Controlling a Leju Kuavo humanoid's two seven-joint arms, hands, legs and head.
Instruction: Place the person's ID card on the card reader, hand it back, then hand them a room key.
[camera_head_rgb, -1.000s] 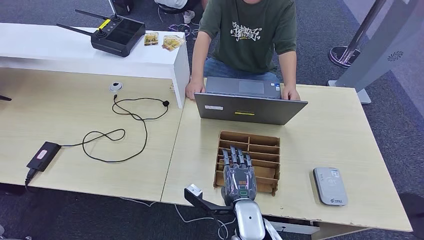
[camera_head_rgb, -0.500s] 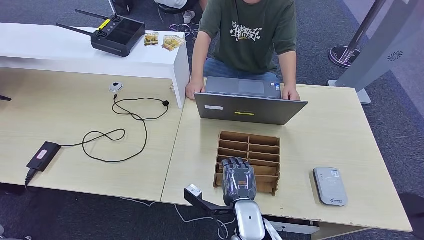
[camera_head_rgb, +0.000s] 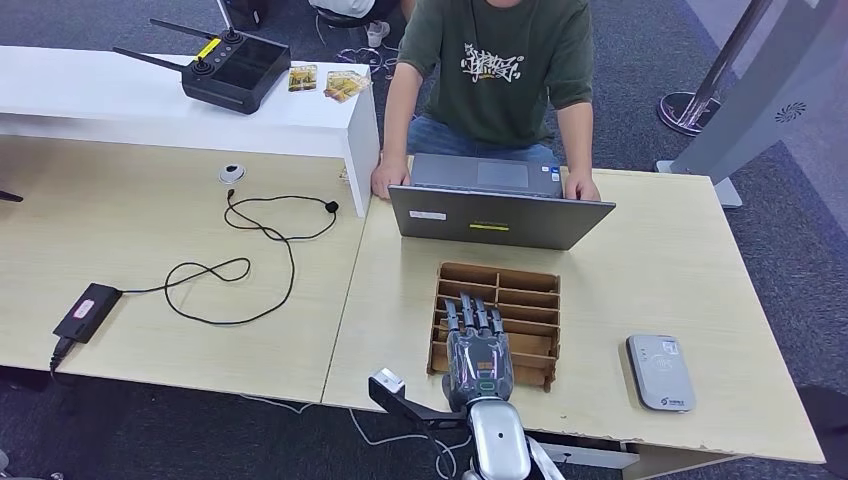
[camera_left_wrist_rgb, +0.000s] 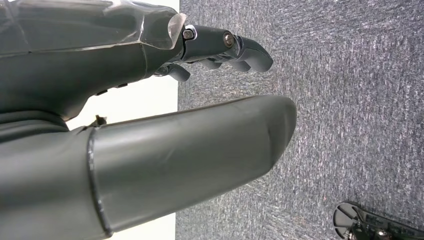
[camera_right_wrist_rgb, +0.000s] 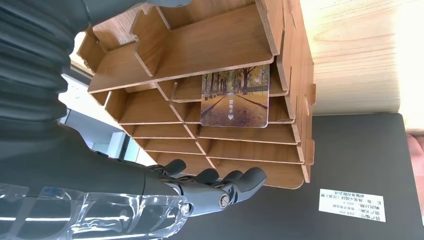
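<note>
Room key (camera_right_wrist_rgb: 235, 95): stood upright in a slot of the wooden rack (camera_head_rgb: 525, 285). Right hand (camera_head_rgb: 477, 345) hovered over the rack, fingers spread, empty; key lay beyond the fingertips. Left hand (camera_left_wrist_rgb: 150, 100) empty, far off.

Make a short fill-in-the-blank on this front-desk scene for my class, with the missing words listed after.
1. The right hand hovers over the wooden ____ rack.
2. One card printed with a tree-lined ____ sits in the rack.
3. The person rests both hands at a grey ____.
4. The card reader lies to the rack's ____.

Missing words: card; road; laptop; right
</note>
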